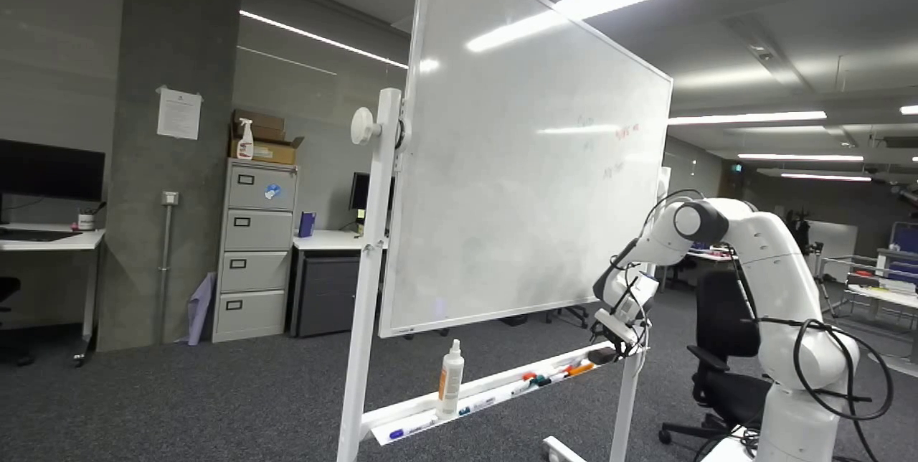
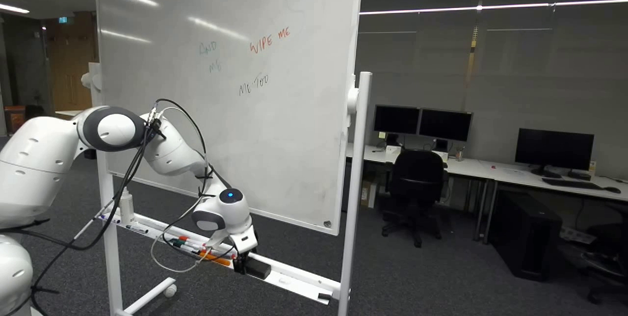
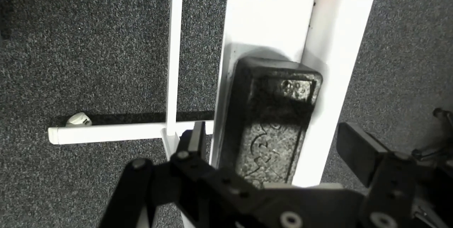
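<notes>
1. Straddling a black, rectangular eraser block (image 3: 272,125) with a scuffed, embossed upper face, the end effector (image 3: 275,141) has its fingers spread wide and grips nothing. No contact with the block is evident.
2. Location of block: lying lengthwise in the long white tray (image 3: 269,26) below the whiteboard, near a thick orange marker (image 2: 216,258).
3. Progress, as judged: alignment over the block looks complete; grip and lift are not yet made. Red "WIPE ME" lettering (image 2: 270,40), green "AND ME" lettering (image 2: 207,47) and black "ME TOO" lettering (image 2: 253,85) are all legible, so none of it has been wiped away.
4. Surface: the tray also carries slim white markers with coloured caps (image 2: 136,229) and an upright white spray bottle with an orange label (image 1: 450,379).
5. Board: the large glossy whiteboard (image 2: 294,134) shows light reflections and faint smears; it hangs on a white wheeled stand (image 2: 360,198).
6. Room: office with dark grey carpet (image 3: 106,72), a light grey four-drawer filing cabinet (image 1: 256,254), a white desk (image 2: 478,171) bearing black monitors (image 2: 446,124), and a black swivel chair (image 2: 418,178).
</notes>
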You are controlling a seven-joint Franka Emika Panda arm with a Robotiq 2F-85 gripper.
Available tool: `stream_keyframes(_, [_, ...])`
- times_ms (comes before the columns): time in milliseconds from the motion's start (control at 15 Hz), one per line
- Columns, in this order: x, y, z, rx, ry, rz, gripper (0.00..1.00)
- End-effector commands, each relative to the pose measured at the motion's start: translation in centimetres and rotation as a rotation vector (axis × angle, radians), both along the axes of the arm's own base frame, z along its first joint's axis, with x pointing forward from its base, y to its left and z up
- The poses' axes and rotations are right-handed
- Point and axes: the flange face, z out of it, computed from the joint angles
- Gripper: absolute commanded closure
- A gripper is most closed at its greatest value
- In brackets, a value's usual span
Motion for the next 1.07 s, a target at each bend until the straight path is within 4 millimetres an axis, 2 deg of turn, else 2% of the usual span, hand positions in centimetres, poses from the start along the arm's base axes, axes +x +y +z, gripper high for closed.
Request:
stream_keyframes(0, [0.6,-0.8,-0.4,0.029,-0.003,0.011,0.07])
stream_keyframes(67, [0.7,-0.8,-0.5,0.029,-0.001,0.011,0.26])
stream_keyframes(400, [0.4,-1.2,-0.8,0.028,0.006,0.009,0.62])
stream_keyframes(533, [0.3,-1.3,-0.5,0.031,0.007,0.012,0.65])
stream_keyframes(1000, [-0.3,-1.0,0.3,0.020,0.030,0.034,0.66])
